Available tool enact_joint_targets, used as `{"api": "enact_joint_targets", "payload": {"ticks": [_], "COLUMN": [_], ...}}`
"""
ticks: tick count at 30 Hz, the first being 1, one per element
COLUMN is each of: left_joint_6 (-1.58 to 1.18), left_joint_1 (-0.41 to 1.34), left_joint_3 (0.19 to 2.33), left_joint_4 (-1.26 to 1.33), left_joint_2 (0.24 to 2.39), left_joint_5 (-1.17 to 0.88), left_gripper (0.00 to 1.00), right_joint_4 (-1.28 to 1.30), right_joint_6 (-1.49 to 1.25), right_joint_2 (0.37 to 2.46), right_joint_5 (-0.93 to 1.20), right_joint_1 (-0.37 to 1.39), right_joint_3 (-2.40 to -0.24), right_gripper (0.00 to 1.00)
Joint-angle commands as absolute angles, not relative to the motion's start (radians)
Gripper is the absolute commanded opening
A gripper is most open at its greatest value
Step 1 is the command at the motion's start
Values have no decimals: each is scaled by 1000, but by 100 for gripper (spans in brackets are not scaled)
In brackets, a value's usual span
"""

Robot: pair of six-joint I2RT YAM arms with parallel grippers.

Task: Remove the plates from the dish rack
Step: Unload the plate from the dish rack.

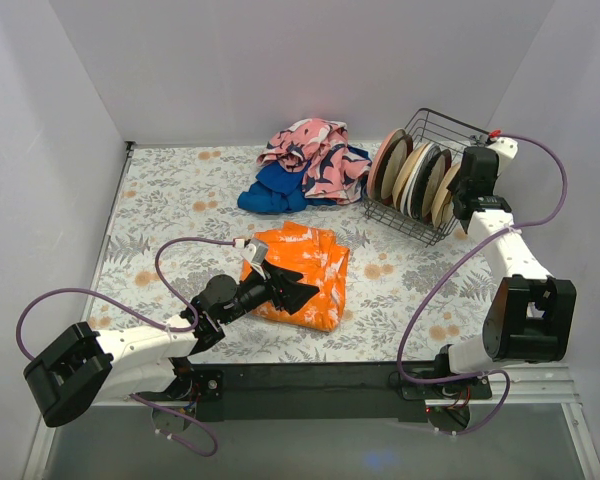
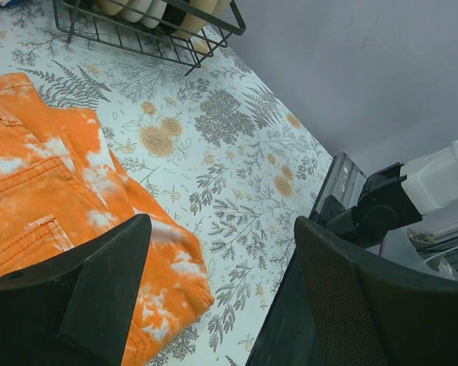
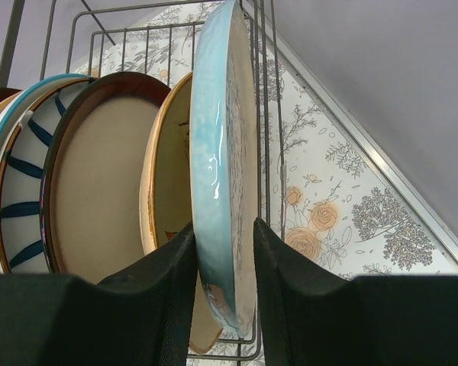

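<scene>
Robotics lab test cell here: plain white walls [image 1: 280,60] box in a floral-covered table [image 1: 160,200], robot arms [image 1: 510,255] bolted to a black rail [image 1: 310,385] at its near edge, purple cables [image 1: 190,240] looping, a dish rack [image 1: 445,125] staged.

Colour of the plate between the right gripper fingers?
Plate: glossy light blue glaze; clearest from right wrist.

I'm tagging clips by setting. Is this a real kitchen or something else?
Probably a staged robot test cell, not a kitchen: bare white walls box in a floral-covered table, two arms are bolted at its edge, and a dish rack of plates sits beside heaped clothes.
</scene>
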State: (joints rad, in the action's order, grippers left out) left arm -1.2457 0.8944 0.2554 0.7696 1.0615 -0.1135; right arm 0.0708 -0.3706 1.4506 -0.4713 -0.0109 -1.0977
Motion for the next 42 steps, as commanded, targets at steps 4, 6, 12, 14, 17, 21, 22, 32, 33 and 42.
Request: {"api": "enact_joint_targets", "payload": {"ticks": [4,6,12,14,17,21,22,32,33,42], "left_joint_6": [-1233,-1232,-1244,-1246,-1247,-1247,-1249,-1256,-1256,-1253], "left_joint_1": [897,899,897,897,899,897,899,899,899,899], "left_joint_3": [279,281,284,282,276,279,279,279,279,279], "left_joint_4": [767,767,764,765,772,765,767,769,769,769], "left_joint_2": [1054,1060,1062,1052,1042,1042,1040,1034,1035,1038], "left_joint_5": [-94,-91,-104,-113,-106,-109,-110,-121,-121,-118], "left_gripper": [74,74,74,74,74,74,74,74,74,74], "right_joint_4": [11,-18,-29,-29,-40,-51,-52,-57,-57,-63], "right_joint_6": [-315,-310,-304,-304,-305,-304,-304,-298,-296,-275], "right_joint_2": [1419,1413,1425,1428,1434,1448,1451,1460,1457,1382], "right_joint_5": [-516,-502,-480,-479,-474,-454,-450,-476,-472,-477], "right_joint_1": [-20,-20,-21,-21,-21,-21,-21,-23,-23,-23], "right_joint_3": [-1089,-1081,-1071,-1069,-1062,-1060,-1058,-1055,-1055,-1055], "right_gripper": [37,37,40,40,40,40,40,34,30,1]}}
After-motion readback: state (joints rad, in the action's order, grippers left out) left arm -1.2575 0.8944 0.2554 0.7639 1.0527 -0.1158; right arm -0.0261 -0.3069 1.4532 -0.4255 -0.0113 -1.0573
